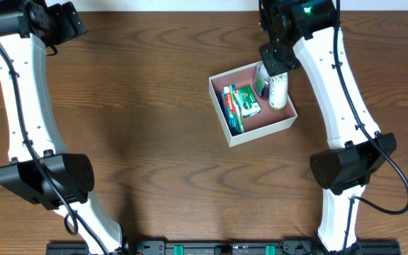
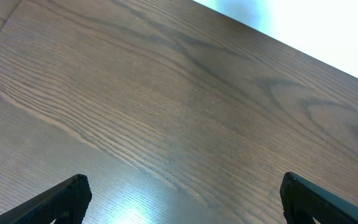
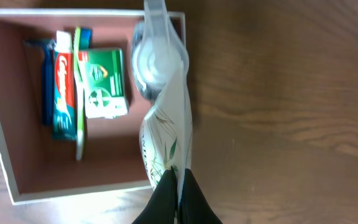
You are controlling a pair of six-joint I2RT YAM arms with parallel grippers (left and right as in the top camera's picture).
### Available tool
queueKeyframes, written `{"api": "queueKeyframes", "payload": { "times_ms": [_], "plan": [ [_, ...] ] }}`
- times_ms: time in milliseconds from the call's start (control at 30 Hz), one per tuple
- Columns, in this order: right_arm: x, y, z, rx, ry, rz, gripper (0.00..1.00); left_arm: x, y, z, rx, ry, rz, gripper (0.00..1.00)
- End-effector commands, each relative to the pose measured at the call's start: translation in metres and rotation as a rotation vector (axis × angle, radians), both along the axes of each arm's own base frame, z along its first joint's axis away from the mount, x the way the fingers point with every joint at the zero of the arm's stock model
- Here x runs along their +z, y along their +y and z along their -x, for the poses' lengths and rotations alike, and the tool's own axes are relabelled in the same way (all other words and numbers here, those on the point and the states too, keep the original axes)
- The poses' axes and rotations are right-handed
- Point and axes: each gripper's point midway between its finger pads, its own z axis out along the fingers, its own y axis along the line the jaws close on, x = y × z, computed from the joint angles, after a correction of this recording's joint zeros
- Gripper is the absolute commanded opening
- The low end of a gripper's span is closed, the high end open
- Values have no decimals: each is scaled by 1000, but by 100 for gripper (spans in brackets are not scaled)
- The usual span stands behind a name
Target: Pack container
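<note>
The container is a shallow white-walled box with a pink floor, standing right of the table's middle. My right gripper is shut on the flat end of a white tube with green leaf print. The tube hangs cap-down over the container's right side, along its wall. I cannot tell whether the cap touches the floor. My left gripper is open over bare wood at the far left, with nothing between its fingers.
Inside the container lie a red-and-teal toothpaste box, a green toothbrush, a blue razor and a green carton. They fill its left half. Both arm bases stand at the table's near edge.
</note>
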Motion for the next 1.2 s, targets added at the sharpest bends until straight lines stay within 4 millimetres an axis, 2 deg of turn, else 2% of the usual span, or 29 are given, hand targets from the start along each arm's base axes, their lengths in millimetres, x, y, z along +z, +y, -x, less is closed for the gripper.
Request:
{"api": "queueKeyframes", "payload": {
  "times_ms": [0, 167, 667, 867, 1167],
  "plan": [
    [10, -7, -1, -27, -27, -5, 1, -2, 4, 1, 5, 10, -12, 98],
    [9, -1, -3, -22, -29, -40, 1, -2, 4, 1, 5, 10, -12, 98],
    [1, -16, -6, -63, -2, -76, 1, -2, 4, 1, 5, 10, -12, 98],
    [0, -11, -8, -63, 11, -158, 1, -2, 4, 1, 5, 10, -12, 98],
    [-2, -11, -2, -43, 41, -167, 1, -2, 4, 1, 5, 10, -12, 98]
  ]
}}
